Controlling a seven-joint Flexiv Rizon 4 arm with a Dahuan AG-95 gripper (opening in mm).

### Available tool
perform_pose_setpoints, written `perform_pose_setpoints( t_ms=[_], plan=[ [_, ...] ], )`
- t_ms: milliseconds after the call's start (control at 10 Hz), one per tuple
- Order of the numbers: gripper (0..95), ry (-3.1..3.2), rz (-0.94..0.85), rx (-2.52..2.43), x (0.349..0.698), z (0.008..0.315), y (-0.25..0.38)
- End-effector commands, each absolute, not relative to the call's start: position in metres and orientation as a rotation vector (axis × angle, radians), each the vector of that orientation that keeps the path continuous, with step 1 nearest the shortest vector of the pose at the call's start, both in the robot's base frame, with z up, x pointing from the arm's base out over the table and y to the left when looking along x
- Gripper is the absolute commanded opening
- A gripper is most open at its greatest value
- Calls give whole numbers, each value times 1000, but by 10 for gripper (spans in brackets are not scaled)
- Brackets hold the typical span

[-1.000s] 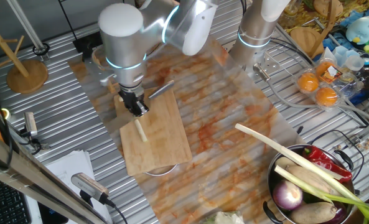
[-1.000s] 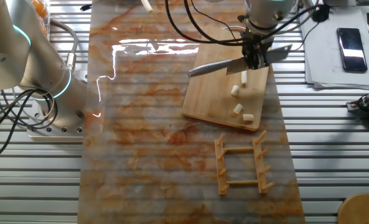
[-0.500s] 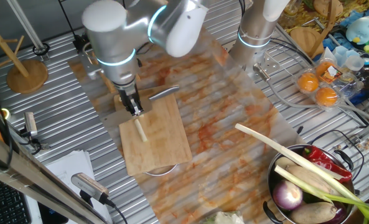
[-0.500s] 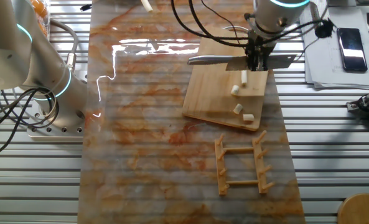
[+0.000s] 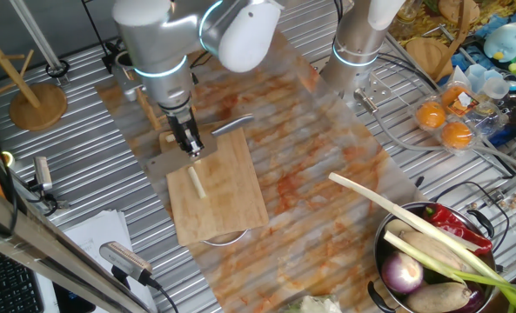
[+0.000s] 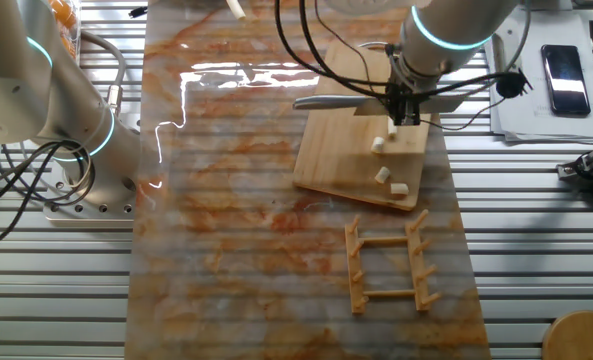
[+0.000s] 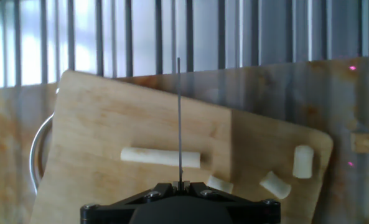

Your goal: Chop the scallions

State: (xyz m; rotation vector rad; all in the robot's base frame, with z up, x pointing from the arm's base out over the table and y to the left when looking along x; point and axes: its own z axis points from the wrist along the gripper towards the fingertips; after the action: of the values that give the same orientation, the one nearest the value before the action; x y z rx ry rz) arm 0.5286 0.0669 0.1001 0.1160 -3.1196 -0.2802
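Gripper [image 5: 190,144] is clamped on a knife [image 6: 328,101], blade held upright over the far edge of the cutting board [image 5: 218,196]; in the hand view the blade is seen edge-on as a thin line. Scallions [image 7: 160,157] are laid on the cutting board: one longer cream stalk under the blade line, three short chunks [image 7: 302,161] beside it toward the board's other end. A wooden rack [image 6: 389,262] is set flat just off the cutting board. A metal bowl [image 5: 386,244], well away from the cutting board, is filled with a purple onion [image 5: 404,275], a red chili [image 5: 456,223] and a long green-leaved stalk [image 5: 397,217].
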Motion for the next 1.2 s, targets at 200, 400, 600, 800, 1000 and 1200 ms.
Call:
perform_pose_setpoints(
  t_ms=[200, 400, 600, 800, 1000, 1200],
  plan=[
    [0, -3171, -141, 152, 533, 88, 75],
    [0, -3168, -106, 125, 535, 79, 84],
    [0, -3184, -110, 111, 537, 76, 83],
    [0, -3196, -122, 104, 543, 66, 78],
    [0, -3199, -135, 92, 544, 63, 81],
    [0, -3199, -128, 69, 544, 62, 90]
  ],
)
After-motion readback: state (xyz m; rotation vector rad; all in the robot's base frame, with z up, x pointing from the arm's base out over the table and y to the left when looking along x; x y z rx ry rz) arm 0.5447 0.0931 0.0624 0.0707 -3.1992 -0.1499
